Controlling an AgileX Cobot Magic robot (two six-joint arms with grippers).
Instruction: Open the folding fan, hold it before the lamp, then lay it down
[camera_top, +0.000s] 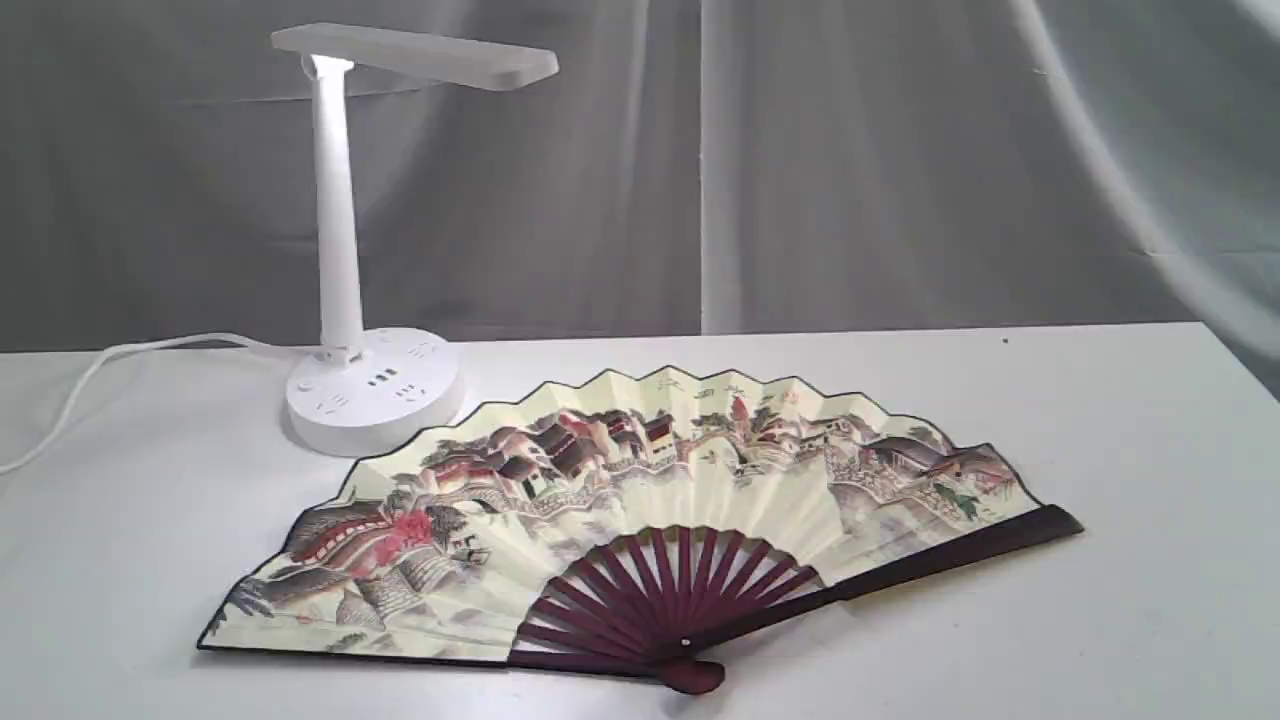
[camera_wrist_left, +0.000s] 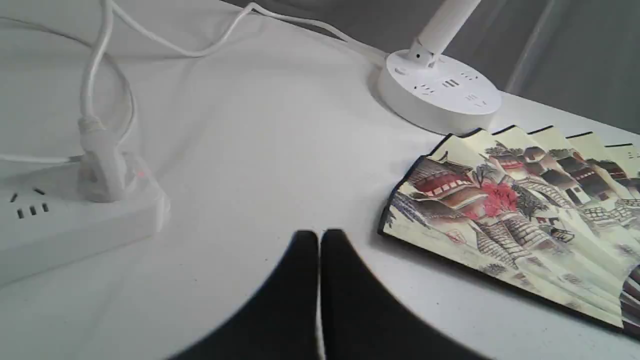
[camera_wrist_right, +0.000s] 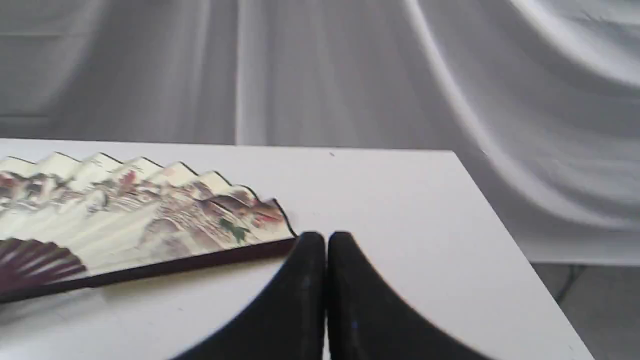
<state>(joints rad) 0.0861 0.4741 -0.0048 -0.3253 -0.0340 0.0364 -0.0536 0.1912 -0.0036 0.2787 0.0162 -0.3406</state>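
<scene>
Exterior view: the pleated cream paper folding fan (camera_top: 700, 480) with maroon ribs lies spread flat on the white table (camera_top: 1100, 420), just before the base of the white plastic desk lamp (camera_top: 335, 230). Left wrist: black left jaws pressed together, empty, near the fan. Right wrist: right jaws likewise, beside its guard.

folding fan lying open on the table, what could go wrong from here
1. The shut right hand looks close to the guard tip of the folding fan; a careless move might nudge it.
2. The shut left hand is near the white cord and power strip; a sweep could snag them.
</scene>
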